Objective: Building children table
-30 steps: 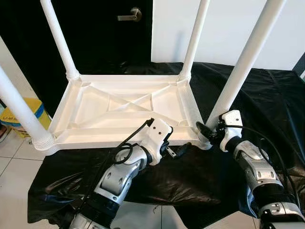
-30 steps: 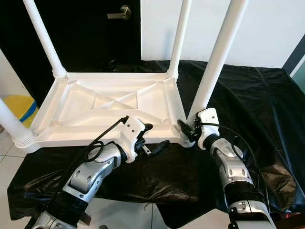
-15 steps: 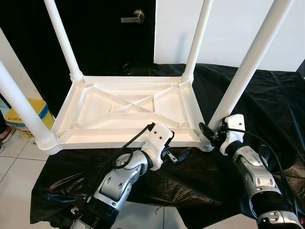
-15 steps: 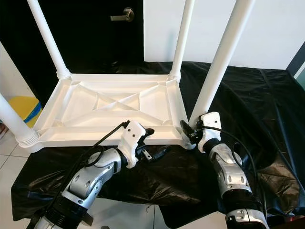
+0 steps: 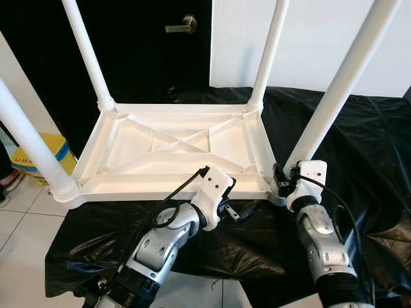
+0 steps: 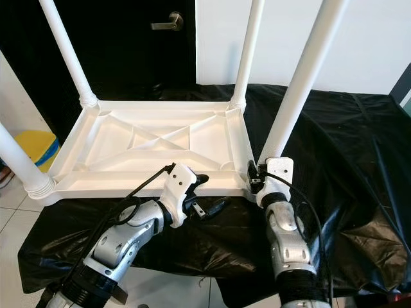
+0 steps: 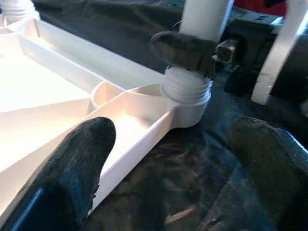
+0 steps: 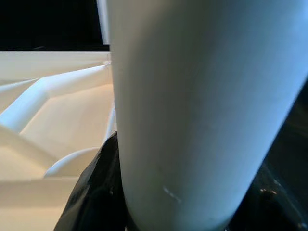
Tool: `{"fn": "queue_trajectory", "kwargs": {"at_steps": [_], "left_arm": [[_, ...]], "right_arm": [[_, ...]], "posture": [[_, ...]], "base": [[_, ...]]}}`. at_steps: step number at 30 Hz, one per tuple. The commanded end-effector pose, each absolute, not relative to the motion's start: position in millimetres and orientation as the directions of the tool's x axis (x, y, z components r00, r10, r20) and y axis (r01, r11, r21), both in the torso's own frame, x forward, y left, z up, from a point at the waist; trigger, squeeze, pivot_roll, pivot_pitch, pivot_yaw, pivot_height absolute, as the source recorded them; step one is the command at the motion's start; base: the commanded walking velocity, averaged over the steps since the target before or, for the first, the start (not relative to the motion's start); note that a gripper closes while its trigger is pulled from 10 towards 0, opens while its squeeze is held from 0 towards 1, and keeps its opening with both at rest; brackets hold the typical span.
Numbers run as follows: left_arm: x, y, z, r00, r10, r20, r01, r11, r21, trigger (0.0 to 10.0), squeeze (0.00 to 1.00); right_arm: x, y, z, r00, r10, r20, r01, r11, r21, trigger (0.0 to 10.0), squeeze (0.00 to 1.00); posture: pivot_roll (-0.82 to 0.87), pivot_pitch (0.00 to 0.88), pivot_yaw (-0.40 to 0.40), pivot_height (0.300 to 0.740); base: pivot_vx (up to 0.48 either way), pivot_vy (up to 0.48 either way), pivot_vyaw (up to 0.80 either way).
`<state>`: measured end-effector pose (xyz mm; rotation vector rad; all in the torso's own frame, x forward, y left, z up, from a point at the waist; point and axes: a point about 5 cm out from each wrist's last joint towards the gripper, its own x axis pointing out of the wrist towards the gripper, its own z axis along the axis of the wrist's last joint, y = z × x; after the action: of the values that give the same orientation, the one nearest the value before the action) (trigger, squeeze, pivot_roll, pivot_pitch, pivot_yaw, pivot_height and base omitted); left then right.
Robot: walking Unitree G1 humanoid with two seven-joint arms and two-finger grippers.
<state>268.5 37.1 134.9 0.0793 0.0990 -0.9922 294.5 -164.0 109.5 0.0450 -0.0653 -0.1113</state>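
A white plastic children's table (image 5: pixel 160 186) lies upside down on a black cloth (image 5: pixel 366 141), its four legs pointing up. My right gripper (image 5: pixel 280 181) is at the base of the near right leg (image 5: pixel 334 96), and its black fingers (image 8: pixel 94 192) are shut around it. In the left wrist view one of those fingers (image 7: pixel 183 47) presses just above the leg's threaded collar (image 7: pixel 186 91). My left gripper (image 5: pixel 236 202) hovers low over the cloth at the table's front rim, left of that corner. It is open and its fingers (image 7: pixel 77 168) hold nothing.
The cloth-covered surface ends just in front of my arms, with tiled floor (image 5: pixel 26 218) below. A yellow bag (image 5: pixel 56 151) stands on the floor at the left. Behind the table are a dark door with a lever handle (image 5: pixel 180 25) and a white wall (image 5: pixel 321 38).
My right forearm has swung in to the left and now stands steeper, with the wrist turned against the leg base. The left arm has barely moved. The camera has shifted slightly.
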Motion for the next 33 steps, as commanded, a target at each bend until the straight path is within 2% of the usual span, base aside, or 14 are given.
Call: {"fn": "queue_trajectory", "kwargs": {"at_steps": [1, 20, 21, 22, 23, 29, 30, 33], "left_arm": [[265, 36, 134, 0.479, -0.868, -0.128, 0.876, 0.483, 0.004, 10.0, 0.0], [264, 38, 135, 0.483, -0.866, -0.128, 0.873, 0.487, 0.005, 10.0, 0.0], [264, 39, 136, 0.484, -0.866, -0.127, 0.873, 0.487, 0.005, 10.0, 0.0], [264, 39, 136, 0.484, -0.866, -0.127, 0.873, 0.487, 0.005, 10.0, 0.0], [264, 38, 136, 0.485, -0.866, -0.124, 0.873, 0.488, 0.005, 10.0, 0.0], [263, 37, 136, 0.486, -0.865, -0.123, 0.872, 0.489, 0.005, 10.0, 0.0], [263, 37, 136, 0.485, -0.866, -0.122, 0.873, 0.488, 0.004, 10.0, 0.0], [262, 36, 136, 0.484, -0.867, -0.121, 0.873, 0.487, 0.0, 10.0, 0.0]], "right_arm": [[287, -167, 90, 0.986, -0.161, -0.035, 0.162, 0.986, 0.044, 10.0, 0.0], [281, -164, 94, 0.974, -0.225, -0.036, 0.227, 0.973, 0.046, 10.0, 0.0], [281, -164, 95, 0.974, -0.225, -0.035, 0.226, 0.973, 0.047, 10.0, 0.1], [281, -164, 95, 0.974, -0.225, -0.035, 0.226, 0.973, 0.047, 10.0, 0.1], [282, -164, 96, 0.976, -0.218, -0.027, 0.219, 0.974, 0.051, 10.0, 1.0], [281, -160, 101, 0.983, -0.183, 0.004, 0.183, 0.982, 0.056, 10.0, 1.0], [281, -160, 102, 0.984, -0.177, 0.012, 0.176, 0.983, 0.056, 10.0, 0.0], [280, -160, 105, 0.988, -0.151, 0.034, 0.149, 0.987, 0.057, 10.0, 0.0]], "posture": [[-0.08, 0.0, -0.03, 0.74], [-0.08, 0.0, -0.028, 0.74], [-0.08, 0.0, -0.029, 0.74], [-0.08, 0.0, -0.029, 0.74], [-0.08, 0.0, -0.03, 0.74], [-0.08, 0.0, -0.034, 0.74], [-0.08, 0.0, -0.034, 0.74], [-0.08, 0.0, -0.033, 0.74]], "base": [[0.0, 0.0, 0.0], [0.0, 0.0, 0.0], [0.0, 0.0, 0.0], [0.0, 0.0, 0.0], [0.0, 0.0, 0.0], [0.0, 0.0, 0.0], [0.0, 0.0, 0.0], [0.0, 0.0, 0.0]]}}
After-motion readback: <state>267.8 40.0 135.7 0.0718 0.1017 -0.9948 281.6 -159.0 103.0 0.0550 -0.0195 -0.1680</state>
